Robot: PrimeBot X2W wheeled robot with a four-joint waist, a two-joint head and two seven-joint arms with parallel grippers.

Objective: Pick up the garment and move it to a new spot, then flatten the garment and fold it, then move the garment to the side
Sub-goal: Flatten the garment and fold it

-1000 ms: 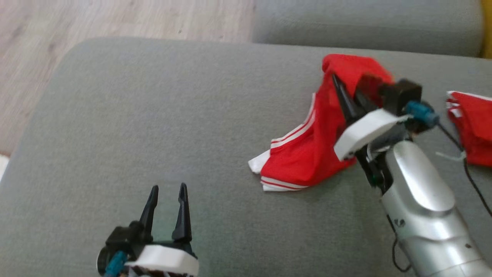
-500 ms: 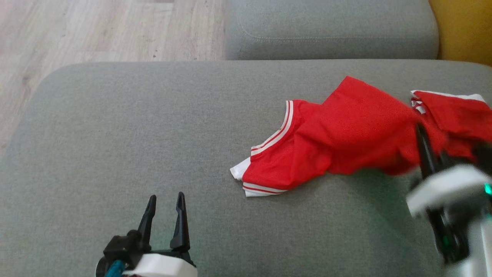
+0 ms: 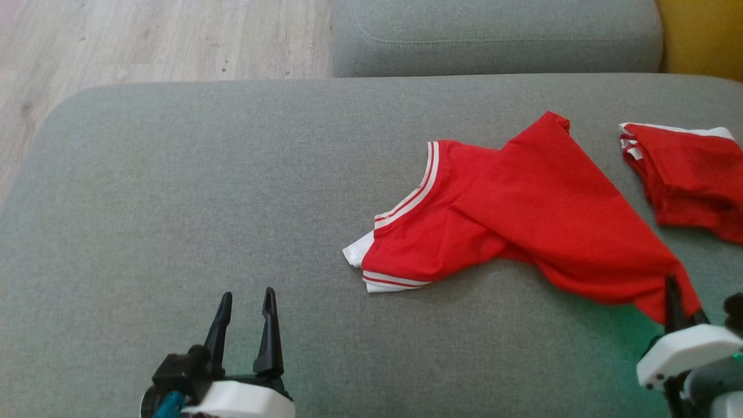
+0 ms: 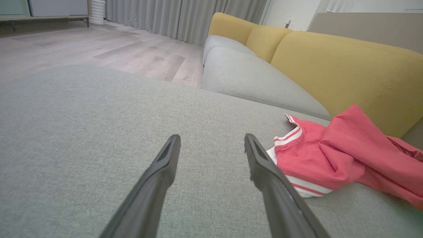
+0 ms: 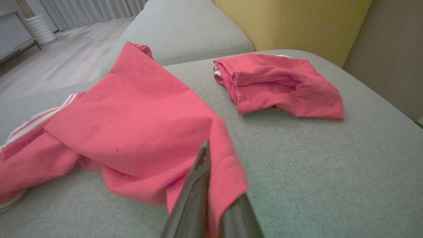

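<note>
The garment (image 3: 522, 215), red with white-striped trim, lies stretched across the grey cushion (image 3: 232, 191) right of centre. Its striped end points left and its plain hem reaches the lower right. There my right gripper (image 3: 679, 302) is shut on that hem. In the right wrist view the cloth (image 5: 132, 115) drapes over the closed fingers (image 5: 198, 185), lifted slightly off the cushion. My left gripper (image 3: 248, 295) stands open at the lower left with nothing between its fingers. In the left wrist view the garment's (image 4: 330, 155) striped end lies just right of that gripper (image 4: 212, 137).
A second red garment (image 3: 691, 174) lies bunched at the cushion's far right, close to the stretched one (image 5: 281, 82). Another grey cushion (image 3: 493, 35) and a yellow sofa back (image 4: 330, 59) stand behind. Wooden floor (image 3: 145, 40) lies beyond the cushion's left edge.
My right gripper has drawn the garment's hem from the far side toward the near right, spreading the cloth out. The head camera has shifted too. The left gripper stays put.
</note>
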